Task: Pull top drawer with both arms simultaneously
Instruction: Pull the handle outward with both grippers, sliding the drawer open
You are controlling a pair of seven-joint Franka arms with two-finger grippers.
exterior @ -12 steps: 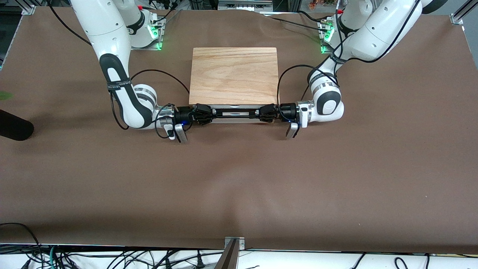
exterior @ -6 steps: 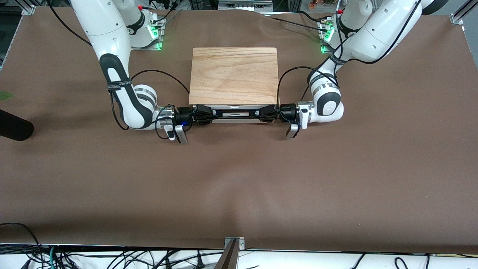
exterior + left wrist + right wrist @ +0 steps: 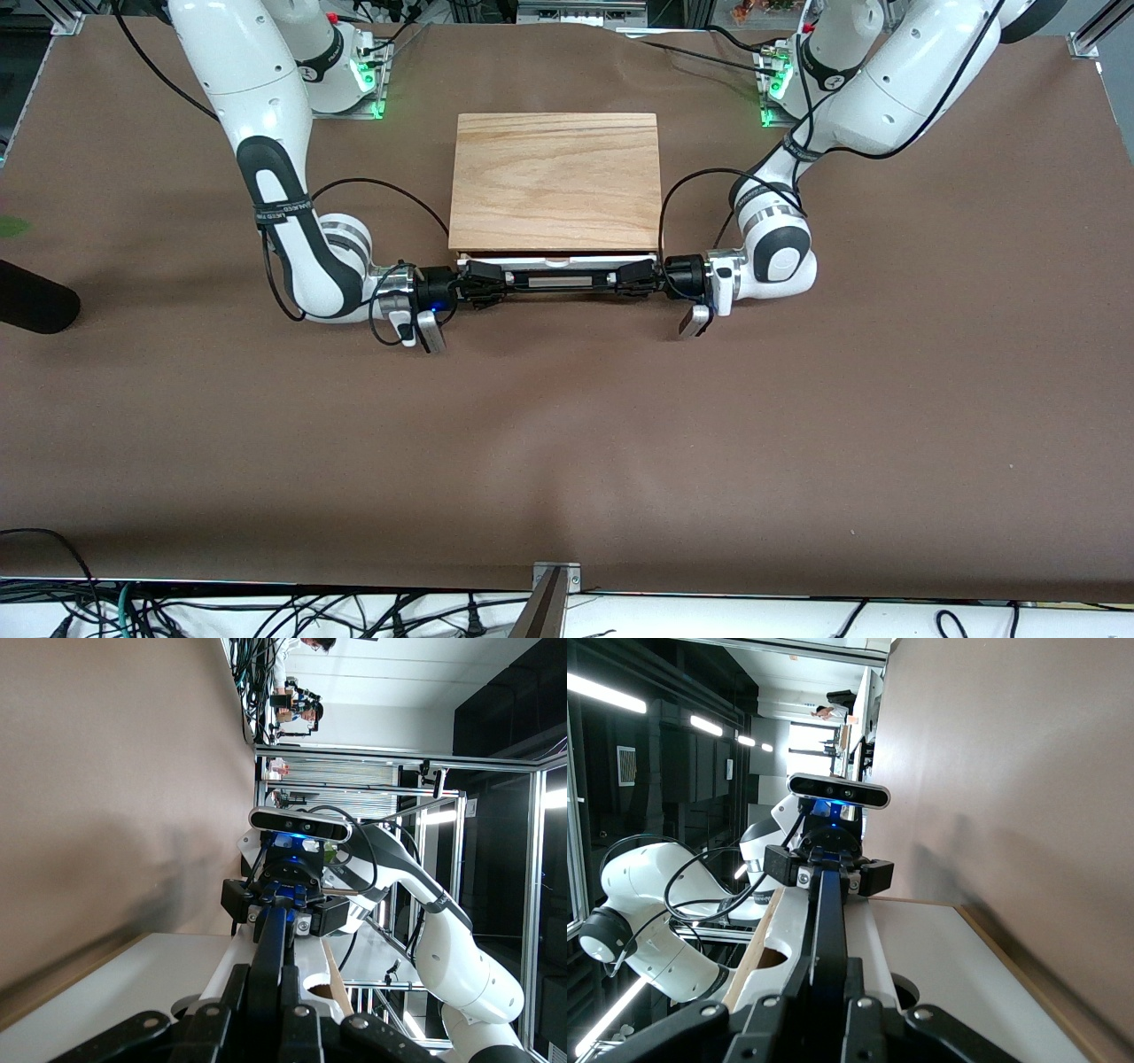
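Left gripper [image 3: 631,276] and right gripper [image 3: 485,276] clamp top drawer [image 3: 558,263] handle [image 3: 558,276].

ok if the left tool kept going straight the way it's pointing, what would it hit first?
Probably the right tool. The left tool is shut on the top drawer's black handle and points along it toward the right arm's end, where the right tool grips the same bar.
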